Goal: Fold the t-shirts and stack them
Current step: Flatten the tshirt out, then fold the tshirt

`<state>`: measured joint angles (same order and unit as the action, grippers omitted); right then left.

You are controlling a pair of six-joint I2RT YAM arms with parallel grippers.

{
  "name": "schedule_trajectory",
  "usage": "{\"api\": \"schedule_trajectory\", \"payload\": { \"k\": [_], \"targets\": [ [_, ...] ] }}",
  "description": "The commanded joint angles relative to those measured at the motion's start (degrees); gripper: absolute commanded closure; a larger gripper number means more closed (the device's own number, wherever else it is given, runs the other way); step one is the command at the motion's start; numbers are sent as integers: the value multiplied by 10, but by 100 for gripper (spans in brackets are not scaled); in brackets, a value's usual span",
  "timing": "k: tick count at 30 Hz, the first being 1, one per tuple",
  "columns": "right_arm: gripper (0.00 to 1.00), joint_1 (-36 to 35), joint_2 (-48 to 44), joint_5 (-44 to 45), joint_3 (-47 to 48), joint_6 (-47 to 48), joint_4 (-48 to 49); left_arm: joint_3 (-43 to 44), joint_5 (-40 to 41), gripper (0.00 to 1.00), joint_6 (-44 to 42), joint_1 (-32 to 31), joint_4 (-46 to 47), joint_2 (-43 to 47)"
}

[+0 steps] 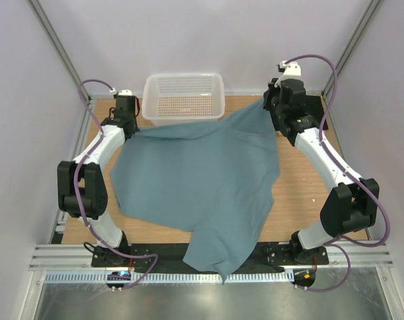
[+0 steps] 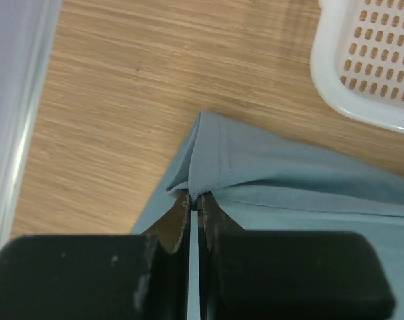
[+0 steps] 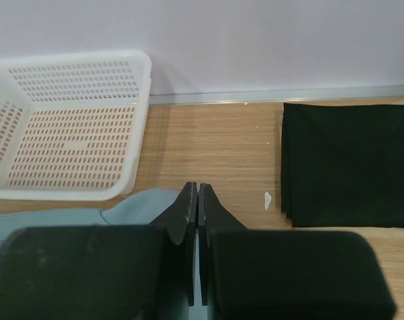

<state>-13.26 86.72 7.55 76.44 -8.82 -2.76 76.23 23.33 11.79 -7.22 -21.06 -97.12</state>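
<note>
Left claw [image 2: 195, 197] of mine pinches the teal t-shirt [image 2: 275, 180] hem; my right claw [image 3: 197, 191] grips its corner, black t-shirt [image 3: 349, 167] rightward.

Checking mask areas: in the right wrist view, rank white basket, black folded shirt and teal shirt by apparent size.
1. white basket, cropped at the left edge.
2. black folded shirt, cropped at the right; the two look nearly alike, so their order is unsure.
3. teal shirt, only a strip beside the right tool.
</note>
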Motion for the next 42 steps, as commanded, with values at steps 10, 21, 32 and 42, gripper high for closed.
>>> {"api": "schedule_trajectory", "payload": {
  "k": [10,21,32,42],
  "targets": [
    [99,6,-45,-38,-36,1,48,24,-83,100,44,29,52,-12],
    [99,-19,-200,-91,-122,-84,-94,16,-97,100,31,46,6,-18],
    [99,-29,-284,-140,-214,-132,-202,37,-84,100,31,58,-23,-61],
    [99,-30,-313,-166,-256,-155,-246,35,-74,100,39,63,-58,-74]
  ]
}}
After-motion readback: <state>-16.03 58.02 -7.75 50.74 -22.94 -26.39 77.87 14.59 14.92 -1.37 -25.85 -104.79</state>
